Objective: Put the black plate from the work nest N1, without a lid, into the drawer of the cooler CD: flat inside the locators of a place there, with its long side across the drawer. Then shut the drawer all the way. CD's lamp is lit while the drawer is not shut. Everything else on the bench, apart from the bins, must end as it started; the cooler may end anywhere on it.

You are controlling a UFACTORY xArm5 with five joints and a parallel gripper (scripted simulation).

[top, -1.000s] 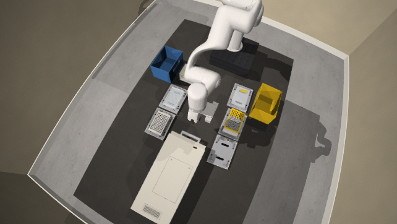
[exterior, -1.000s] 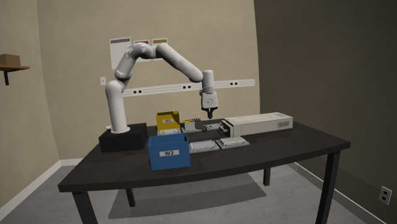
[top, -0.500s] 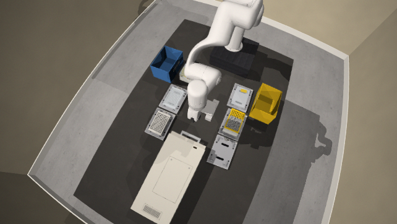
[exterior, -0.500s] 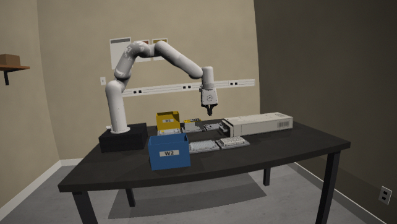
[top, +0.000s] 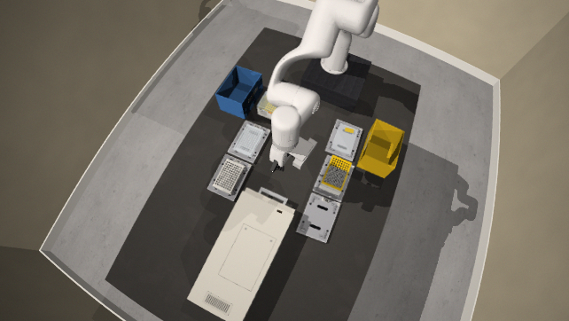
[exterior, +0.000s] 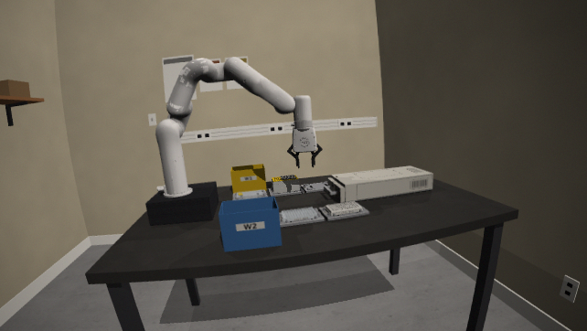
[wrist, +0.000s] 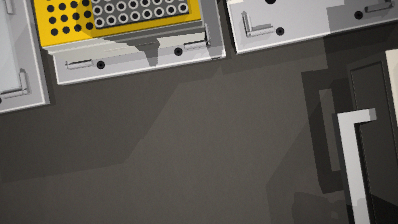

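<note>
My gripper (top: 276, 168) (exterior: 304, 161) is open and empty. It hangs high above the bench, between the two rows of nests and just behind the cooler's handle. A dark plate with ringed wells (top: 335, 176) (wrist: 140, 11) lies on a yellow holed frame (wrist: 60, 22) in a nest to the gripper's right in the top view; I cannot read the nest labels. The beige cooler CD (top: 248, 248) (exterior: 384, 182) lies lengthwise at the front. Its white drawer handle (top: 271, 194) (wrist: 352, 160) faces the arm. The drawer looks pushed in. My fingers do not show in the wrist view.
Nests with white plates (top: 252, 141) (top: 228, 176) lie on the left. A nest with a white lid (top: 345, 137) and an empty nest (top: 319, 217) (wrist: 300, 22) lie on the right. The blue bin (top: 239, 90) (exterior: 250, 223) and the yellow bin (top: 381, 148) (exterior: 248, 178) flank them.
</note>
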